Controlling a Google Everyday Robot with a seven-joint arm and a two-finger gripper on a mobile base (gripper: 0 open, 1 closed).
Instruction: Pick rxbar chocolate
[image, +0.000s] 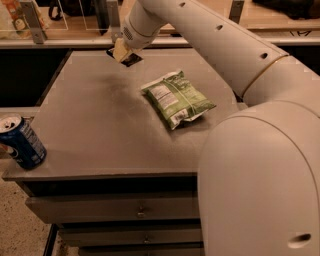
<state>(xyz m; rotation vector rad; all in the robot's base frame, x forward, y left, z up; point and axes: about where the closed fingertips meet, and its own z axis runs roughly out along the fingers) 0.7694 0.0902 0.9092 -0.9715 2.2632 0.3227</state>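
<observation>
Grey tabletop (90, 130): beyond the green snack bag (176, 97), the hand (122, 51) clamps the rxbar chocolate (133, 60); the next move is probably a clean lift.
</observation>
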